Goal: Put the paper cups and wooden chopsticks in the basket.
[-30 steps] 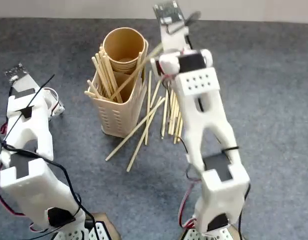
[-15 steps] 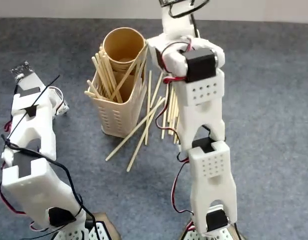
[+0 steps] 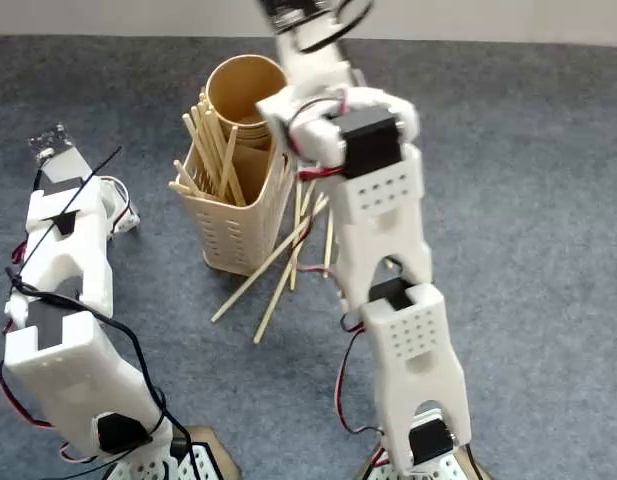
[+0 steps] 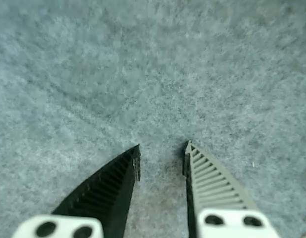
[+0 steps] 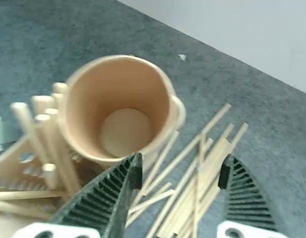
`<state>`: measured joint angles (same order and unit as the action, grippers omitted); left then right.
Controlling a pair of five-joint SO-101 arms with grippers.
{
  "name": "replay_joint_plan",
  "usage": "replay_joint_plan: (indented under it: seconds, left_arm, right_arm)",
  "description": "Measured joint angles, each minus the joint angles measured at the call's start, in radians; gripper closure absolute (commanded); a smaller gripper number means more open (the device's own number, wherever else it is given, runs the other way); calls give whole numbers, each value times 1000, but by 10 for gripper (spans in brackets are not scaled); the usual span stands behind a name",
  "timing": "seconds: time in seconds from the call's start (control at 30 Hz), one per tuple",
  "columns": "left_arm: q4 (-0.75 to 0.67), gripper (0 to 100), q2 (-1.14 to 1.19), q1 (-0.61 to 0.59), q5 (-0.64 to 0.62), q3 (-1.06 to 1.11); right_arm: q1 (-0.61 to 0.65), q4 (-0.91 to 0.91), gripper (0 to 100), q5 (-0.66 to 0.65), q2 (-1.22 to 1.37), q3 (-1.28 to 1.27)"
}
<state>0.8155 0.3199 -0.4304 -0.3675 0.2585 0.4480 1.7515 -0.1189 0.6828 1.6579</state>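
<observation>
Tan paper cups, nested in one stack, stand upright at the far end of the cream, slotted plastic basket. A bundle of pale wooden chopsticks leans inside it beside them. More loose wooden chopsticks lie scattered on the grey carpet just beside the basket on my right arm's side.

My right claw hangs above that scatter, close to the cup stack. Its two ribbed jaws are spread wide with nothing between them, and my white right arm stretches out over the pile. My left claw sits well apart on the basket's other side, jaws parted a little over bare carpet and holding nothing (it has no evident share in this step).

By my reckoning the cups are dealt with, and the work in hand is gathering the sticks not yet in the basket. The next move calls for lowering my right claw onto one stick or a small cluster, jaws set across its length, and closing low enough to lift it off the carpet. The risk, I judge, is knocking the other sticks or shoving the basket.
</observation>
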Motion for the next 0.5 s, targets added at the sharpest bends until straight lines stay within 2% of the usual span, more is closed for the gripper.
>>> replay_joint_plan:
  seconds: [0.17, 0.23, 0.33, 0.5]
  left_arm:
    - [-3, 832, 8, 11, 3, -2]
    - [-3, 832, 14, 11, 5, -9]
    - [-3, 832, 15, 11, 8, -14]
    - [-3, 832, 15, 11, 8, -14]
  right_arm:
    - [-201, 2, 746, 54, 2, -160]
    - [-245, 2, 746, 54, 32, -245]
    - [-258, 2, 746, 43, 112, -350]
    - [-256, -28, 746, 34, 308, -374]
